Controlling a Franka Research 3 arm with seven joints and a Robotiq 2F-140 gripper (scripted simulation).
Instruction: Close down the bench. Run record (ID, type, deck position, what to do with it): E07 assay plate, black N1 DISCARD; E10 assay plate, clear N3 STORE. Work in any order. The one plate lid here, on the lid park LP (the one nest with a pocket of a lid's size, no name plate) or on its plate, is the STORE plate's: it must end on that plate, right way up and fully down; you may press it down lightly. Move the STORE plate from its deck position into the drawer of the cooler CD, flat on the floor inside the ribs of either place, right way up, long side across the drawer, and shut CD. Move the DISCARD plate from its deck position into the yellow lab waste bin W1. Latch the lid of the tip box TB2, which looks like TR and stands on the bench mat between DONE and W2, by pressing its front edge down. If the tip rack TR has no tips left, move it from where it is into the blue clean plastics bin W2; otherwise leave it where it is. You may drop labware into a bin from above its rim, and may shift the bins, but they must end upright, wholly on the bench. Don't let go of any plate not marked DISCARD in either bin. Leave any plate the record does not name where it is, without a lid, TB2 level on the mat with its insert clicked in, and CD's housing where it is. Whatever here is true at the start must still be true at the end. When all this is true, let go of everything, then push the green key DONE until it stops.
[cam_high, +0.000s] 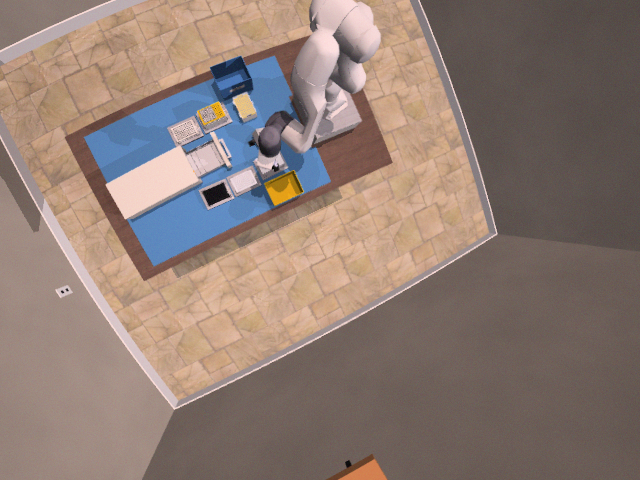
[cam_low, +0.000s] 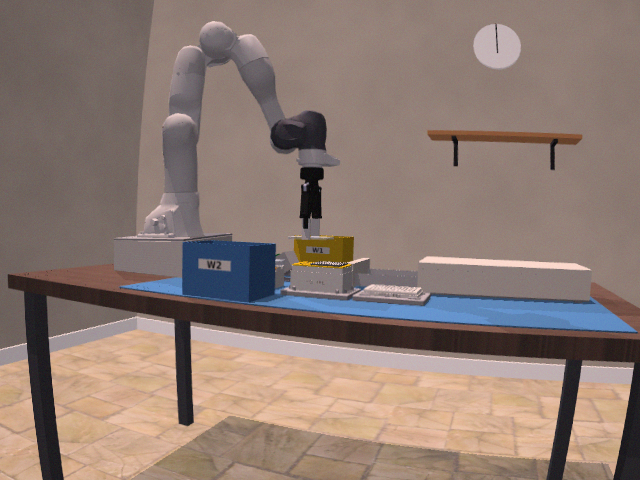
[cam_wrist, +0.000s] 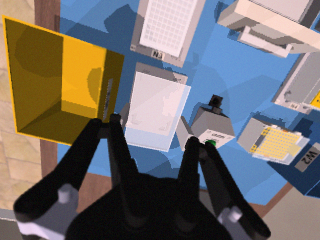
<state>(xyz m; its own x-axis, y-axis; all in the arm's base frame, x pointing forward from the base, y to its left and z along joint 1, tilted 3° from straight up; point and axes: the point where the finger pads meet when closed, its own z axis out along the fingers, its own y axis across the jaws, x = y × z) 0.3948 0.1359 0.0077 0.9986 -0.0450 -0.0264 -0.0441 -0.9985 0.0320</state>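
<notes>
While black fingers clamp the translucent flat lid (cam_wrist: 157, 111), the gripper (cam_wrist: 152, 131) holds it lifted above the blue mat (cam_wrist: 220, 70), beside glossy yellow bin W1 (cam_wrist: 45, 75). Beyond: gridded clear plate (cam_wrist: 167, 22) in nest N3. Matte black plate (cam_high: 216, 193) sits in its nest next to it.
</notes>
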